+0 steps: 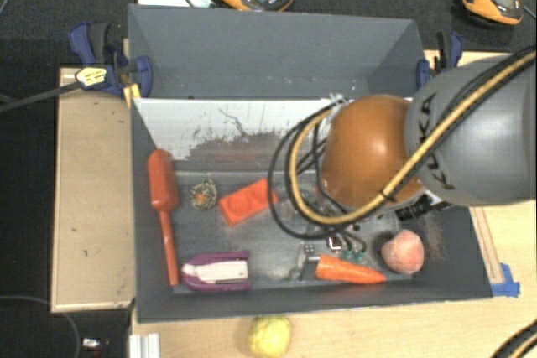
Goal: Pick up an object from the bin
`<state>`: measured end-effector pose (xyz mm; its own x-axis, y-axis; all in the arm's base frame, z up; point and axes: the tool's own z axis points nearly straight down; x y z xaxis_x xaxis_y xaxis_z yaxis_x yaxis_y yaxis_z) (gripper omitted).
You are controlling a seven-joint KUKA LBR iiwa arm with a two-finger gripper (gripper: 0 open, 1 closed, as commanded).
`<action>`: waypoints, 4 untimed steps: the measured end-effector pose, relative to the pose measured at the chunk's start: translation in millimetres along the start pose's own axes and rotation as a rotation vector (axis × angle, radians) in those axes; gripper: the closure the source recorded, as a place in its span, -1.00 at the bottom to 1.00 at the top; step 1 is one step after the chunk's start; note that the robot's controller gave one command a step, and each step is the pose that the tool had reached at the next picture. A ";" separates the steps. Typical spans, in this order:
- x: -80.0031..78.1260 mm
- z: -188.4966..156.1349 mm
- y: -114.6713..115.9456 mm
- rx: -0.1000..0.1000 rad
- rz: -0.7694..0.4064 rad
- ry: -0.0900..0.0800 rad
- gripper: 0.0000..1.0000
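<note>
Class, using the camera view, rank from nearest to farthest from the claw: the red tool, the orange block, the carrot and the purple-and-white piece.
1. Carrot, just below the claw, front right.
2. Orange block, centre.
3. Purple-and-white piece, front left.
4. Red tool, far left.

Bin [277, 54] contents by kind, w/ qty. Red long-handled spatula [164, 184], left side: ×1. Orange block [246, 203], centre: ×1. Small mottled ball [203, 194] beside the block: ×1. Purple-and-white obj. [216, 271], front left, kind unclear: ×1. Orange carrot [344, 270] w/ green end, front right: ×1. Pink round fruit [403, 252], right: ×1. Total: 6 loose objs., each kind single. Outside bin, at front: yellow round obj. [270, 335], ×1.
</note>
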<state>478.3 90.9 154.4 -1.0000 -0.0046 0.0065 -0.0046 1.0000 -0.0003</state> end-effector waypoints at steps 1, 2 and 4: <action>-1.9 -3.9 -0.5 -0.001 0.008 -0.008 -1.00; -8.9 84.4 -96.6 0.000 0.010 -0.006 -1.00; 1.3 54.2 -147.1 -0.002 0.153 -0.012 -1.00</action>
<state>477.3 -56.2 100.2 -0.9890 0.1481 -0.0050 0.1481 0.9890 0.0013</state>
